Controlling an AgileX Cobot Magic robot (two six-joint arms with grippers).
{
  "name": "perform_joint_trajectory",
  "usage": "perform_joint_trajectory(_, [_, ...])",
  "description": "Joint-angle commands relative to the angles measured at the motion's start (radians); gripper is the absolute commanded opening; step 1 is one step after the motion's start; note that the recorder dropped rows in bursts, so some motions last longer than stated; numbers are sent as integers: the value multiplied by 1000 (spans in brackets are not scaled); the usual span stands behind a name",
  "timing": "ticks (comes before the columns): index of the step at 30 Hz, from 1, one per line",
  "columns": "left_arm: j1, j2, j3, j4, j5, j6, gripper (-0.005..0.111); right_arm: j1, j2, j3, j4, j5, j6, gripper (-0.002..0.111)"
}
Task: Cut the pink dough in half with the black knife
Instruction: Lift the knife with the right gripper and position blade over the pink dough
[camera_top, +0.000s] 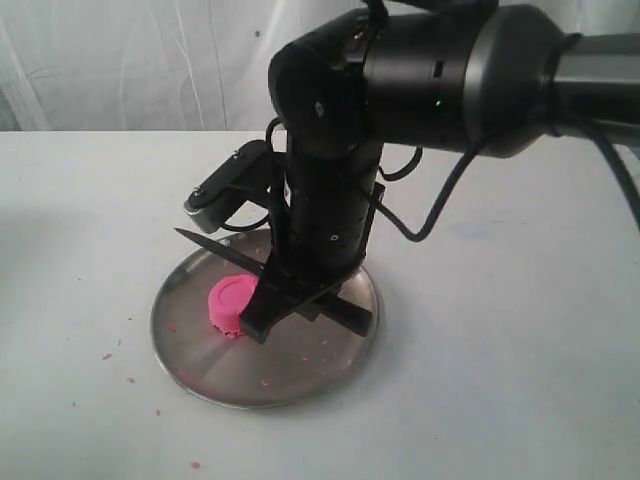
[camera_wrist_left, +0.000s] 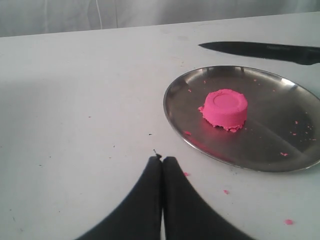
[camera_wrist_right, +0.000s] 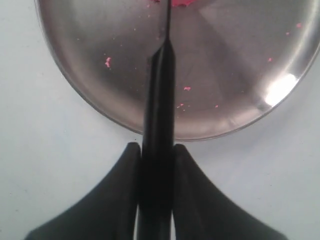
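Observation:
The pink dough (camera_top: 230, 303) is one whole round puck lying on the left part of the steel plate (camera_top: 170, 335). My right gripper (camera_top: 300, 305) hangs over the plate, shut on the handle of the black knife (camera_top: 215, 245). The blade points left, above and just behind the dough. In the right wrist view the fingers (camera_wrist_right: 122, 175) clamp the knife (camera_wrist_right: 159, 100), with the dough (camera_wrist_right: 183, 2) only just showing at the frame edge. The left wrist view has my left gripper (camera_wrist_left: 162, 160) shut and empty over bare table, short of the plate (camera_wrist_left: 170, 115), dough (camera_wrist_left: 225, 107) and knife (camera_wrist_left: 260, 50).
Tiny pink crumbs (camera_top: 107, 355) dot the white table around the plate and the plate's own surface (camera_wrist_right: 107, 62). A white curtain hangs behind the table. My bulky right arm (camera_top: 420, 70) blocks the back right of the exterior view. My left arm is outside that view.

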Motion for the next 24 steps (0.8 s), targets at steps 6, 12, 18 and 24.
perform_joint_trajectory(6, [-1,-5,5,-6,-4,-2,0,2,12,104,-61,-72,45,0])
perform_joint_trajectory(12, [-1,-5,5,-130,-79,-89,0,2,12,143,-61,-138,45,0])
perform_joint_trajectory(18, [-1,-5,5,-149,-169,-128,0,2,14,143,-65,-207,45,0])
perform_joint_trajectory(24, [-1,-5,-73,-214,-46,-293,0,2,44,141,-78,-215,45,0])
